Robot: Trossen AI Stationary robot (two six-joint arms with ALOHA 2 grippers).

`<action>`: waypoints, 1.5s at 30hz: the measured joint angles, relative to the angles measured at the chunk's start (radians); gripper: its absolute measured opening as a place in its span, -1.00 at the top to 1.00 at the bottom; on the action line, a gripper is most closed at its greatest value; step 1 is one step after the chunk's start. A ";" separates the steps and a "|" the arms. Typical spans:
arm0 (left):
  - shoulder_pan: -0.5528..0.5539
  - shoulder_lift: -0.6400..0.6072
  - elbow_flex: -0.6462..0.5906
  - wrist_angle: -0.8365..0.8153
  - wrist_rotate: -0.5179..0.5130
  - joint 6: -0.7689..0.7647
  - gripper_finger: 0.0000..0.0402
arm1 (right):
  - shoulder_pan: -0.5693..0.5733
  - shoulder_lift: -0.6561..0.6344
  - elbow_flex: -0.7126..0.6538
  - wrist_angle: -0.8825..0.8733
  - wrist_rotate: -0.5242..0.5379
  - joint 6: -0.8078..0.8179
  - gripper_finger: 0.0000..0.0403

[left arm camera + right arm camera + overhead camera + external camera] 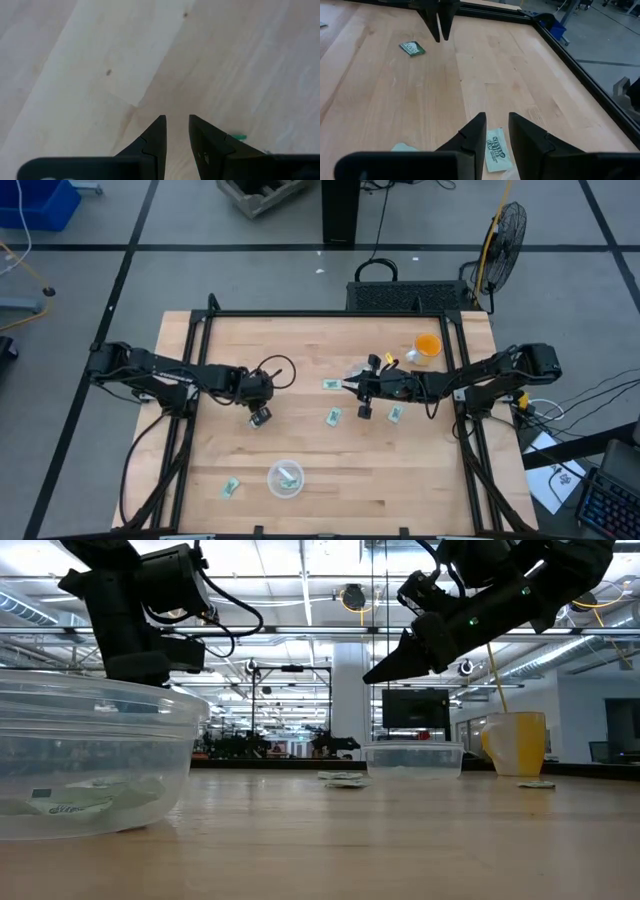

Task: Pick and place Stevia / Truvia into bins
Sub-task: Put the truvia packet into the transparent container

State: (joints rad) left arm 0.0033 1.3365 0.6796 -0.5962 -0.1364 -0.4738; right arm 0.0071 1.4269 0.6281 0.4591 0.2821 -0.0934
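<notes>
Green and white Stevia sachets lie flat on the wooden table (pixel 331 385) (pixel 333 417) (pixel 395 413) (pixel 231 488). One clear bowl (pixel 285 478) near the near edge holds sachets (pixel 70 802). The other clear bowl (pixel 413 758) stands far back beside the orange cup. My right gripper (pixel 497 125) hovers part open and empty above a sachet (pixel 497 149), pointing toward the table's left. My left gripper (pixel 176 125) hangs part open and empty over bare wood left of centre. A green sachet corner (pixel 239 136) shows beside it.
An orange cup (pixel 427 346) stands at the far right of the table. A black frame (pixel 580 65) runs round the table's edges. One more sachet (pixel 411 48) lies close to my left gripper (pixel 440 22). Bare wood stretches between the two arms.
</notes>
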 joint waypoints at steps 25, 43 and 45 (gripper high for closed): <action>-0.059 0.000 -0.008 0.007 0.143 0.220 -0.08 | 0.000 0.000 0.000 0.000 0.000 -0.001 0.63; -0.014 -0.002 -0.096 0.094 0.173 0.217 0.11 | 0.000 0.000 0.000 0.000 0.000 0.002 0.63; 0.003 -0.002 -0.097 0.094 0.200 0.228 0.10 | 0.000 0.000 0.000 0.000 0.000 0.002 0.63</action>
State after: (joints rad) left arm 0.0065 1.3350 0.5831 -0.5026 0.0631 -0.2463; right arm 0.0071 1.4269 0.6278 0.4591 0.2820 -0.0914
